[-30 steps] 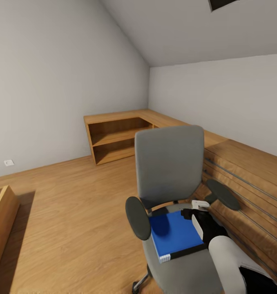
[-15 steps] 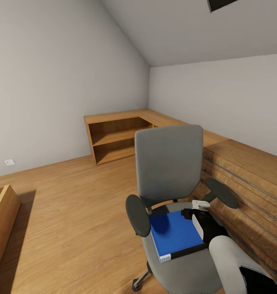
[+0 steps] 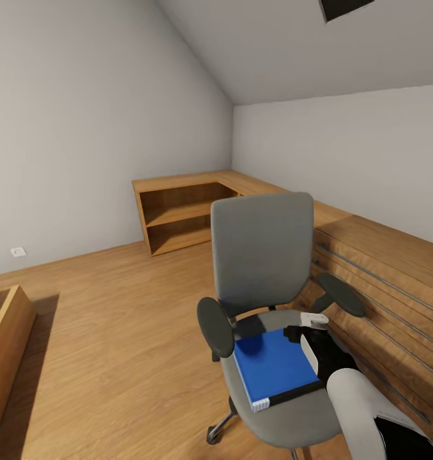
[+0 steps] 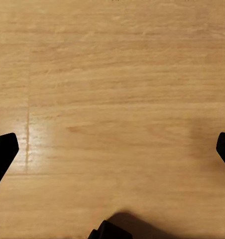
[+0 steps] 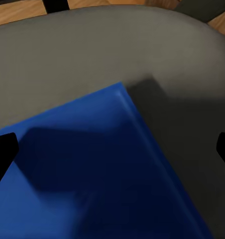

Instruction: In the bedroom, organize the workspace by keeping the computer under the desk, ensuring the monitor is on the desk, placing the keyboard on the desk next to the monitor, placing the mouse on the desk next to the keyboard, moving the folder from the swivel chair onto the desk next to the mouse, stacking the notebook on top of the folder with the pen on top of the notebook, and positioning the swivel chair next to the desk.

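one blue folder (image 3: 274,365) lies flat on the seat of the grey swivel chair (image 3: 262,255), its white spine and black edge turned toward the camera in the head view. no writing or label can be read on the folder or anywhere else in the room. the right gripper (image 3: 304,333) hangs over the far right corner of the folder, just above the seat; in the right wrist view its two dark fingertips (image 5: 3,154) sit wide apart at the picture's edges, with the folder (image 5: 92,174) and the grey seat between them and nothing held. the left gripper (image 4: 112,149) is also spread wide with nothing between its tips, pointing down at the bare wooden floor (image 4: 112,99). the chair stands on the floor beside a low oak chest (image 3: 382,281) with long bar handles, and an oak corner shelf unit (image 3: 178,214) runs along the far wall. another wooden piece (image 3: 2,345) shows at the left edge
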Available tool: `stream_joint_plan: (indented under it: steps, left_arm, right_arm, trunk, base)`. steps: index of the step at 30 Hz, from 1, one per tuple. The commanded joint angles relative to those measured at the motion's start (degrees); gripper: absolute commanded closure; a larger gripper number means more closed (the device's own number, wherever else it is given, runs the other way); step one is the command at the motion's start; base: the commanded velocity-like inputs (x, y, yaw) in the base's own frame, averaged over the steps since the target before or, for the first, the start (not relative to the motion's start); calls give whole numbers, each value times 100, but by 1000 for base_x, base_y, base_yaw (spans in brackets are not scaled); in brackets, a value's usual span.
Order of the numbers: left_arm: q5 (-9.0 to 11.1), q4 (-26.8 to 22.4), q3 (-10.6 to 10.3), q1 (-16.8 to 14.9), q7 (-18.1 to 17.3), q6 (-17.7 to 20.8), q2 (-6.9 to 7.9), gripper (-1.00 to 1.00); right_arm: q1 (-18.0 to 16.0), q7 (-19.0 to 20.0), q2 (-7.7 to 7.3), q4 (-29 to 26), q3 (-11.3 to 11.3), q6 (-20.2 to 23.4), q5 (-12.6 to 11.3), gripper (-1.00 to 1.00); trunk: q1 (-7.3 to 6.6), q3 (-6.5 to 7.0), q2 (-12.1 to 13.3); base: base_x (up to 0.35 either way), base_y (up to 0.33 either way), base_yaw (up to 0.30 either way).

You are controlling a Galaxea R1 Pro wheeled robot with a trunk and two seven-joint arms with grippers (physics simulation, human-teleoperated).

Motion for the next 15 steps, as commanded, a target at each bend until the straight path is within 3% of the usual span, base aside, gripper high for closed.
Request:
stream_joint_plan:
  steps: [1, 15]
  left_arm:
    - [61, 0, 2, -2, 4, -15, -1, -100]
    - [60, -1, 2, -2, 4, -15, 0, -100]
  right_arm:
    - [2, 9, 7, 50, -40, 24, 49, -100]
    - [2, 13, 8, 52, -39, 24, 49, -100]
  trunk:
    - [0, -7, -2]
    - [0, -7, -2]
  base:
    - [-8, 0, 0]
    - [-99, 0, 0]
